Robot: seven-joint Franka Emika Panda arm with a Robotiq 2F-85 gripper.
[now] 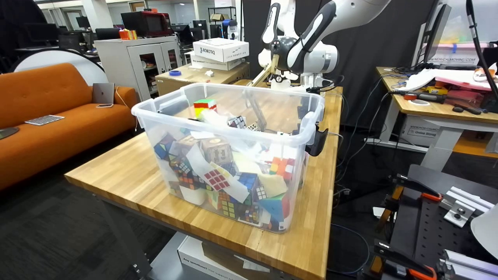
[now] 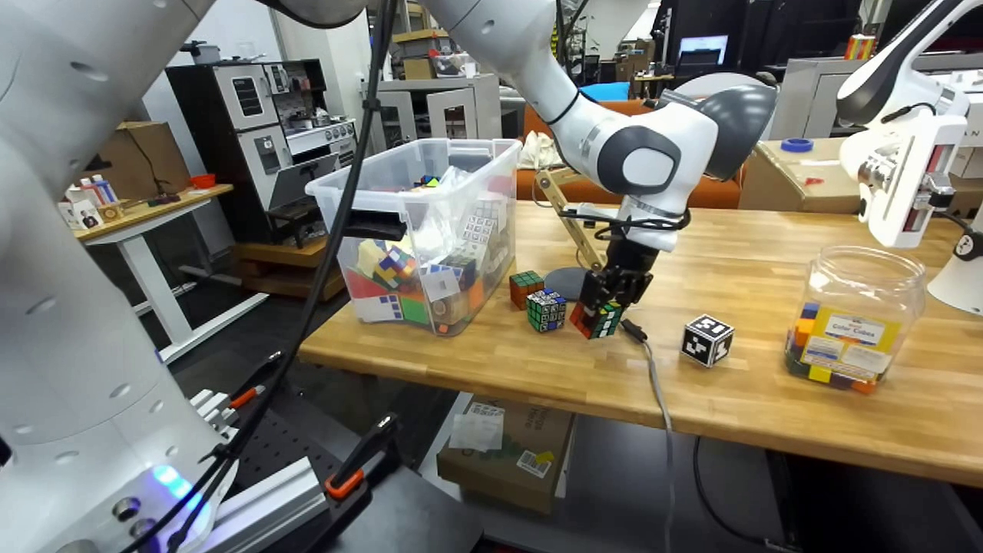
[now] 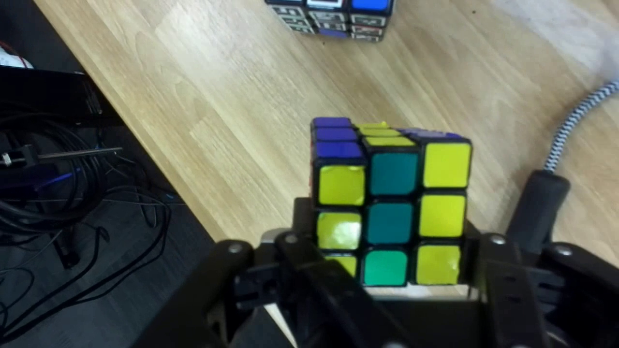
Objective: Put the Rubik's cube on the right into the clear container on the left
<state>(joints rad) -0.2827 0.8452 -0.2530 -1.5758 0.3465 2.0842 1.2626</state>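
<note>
Yellow and teal stripes run down the near face of the black-edged Rubik's cube (image 3: 391, 193) in my wrist view, and the adjoining face, banded purple and yellow, points toward the top of that view. I have it gripped: the black fingers (image 3: 303, 215) of the gripper (image 3: 388, 227) press on opposite sides. In an exterior view I see it tilted in that hold, a red face to the left, a green-and-white one to the right; its edges look equal in length, and I can't tell whether its lowest corner touches the pale, striped wooden table (image 2: 476, 369). To its left there stands the large rectangular clear plastic container (image 1: 218, 126), smooth-rimmed, its long axis running from the black latch handle (image 2: 374, 225) away across the wood. Many-coloured cubes (image 1: 282, 166) and pale sheets (image 1: 272, 184) fill much of it. Between container and gripper, in an exterior view, sit a green-topped reddish cube (image 2: 526, 290) and a printed-tile cube (image 2: 546, 310). Just beside my gripper in the wrist view, a braided grey-and-white cable (image 3: 573, 115) ends in a dull black plug (image 3: 537, 210).
</note>
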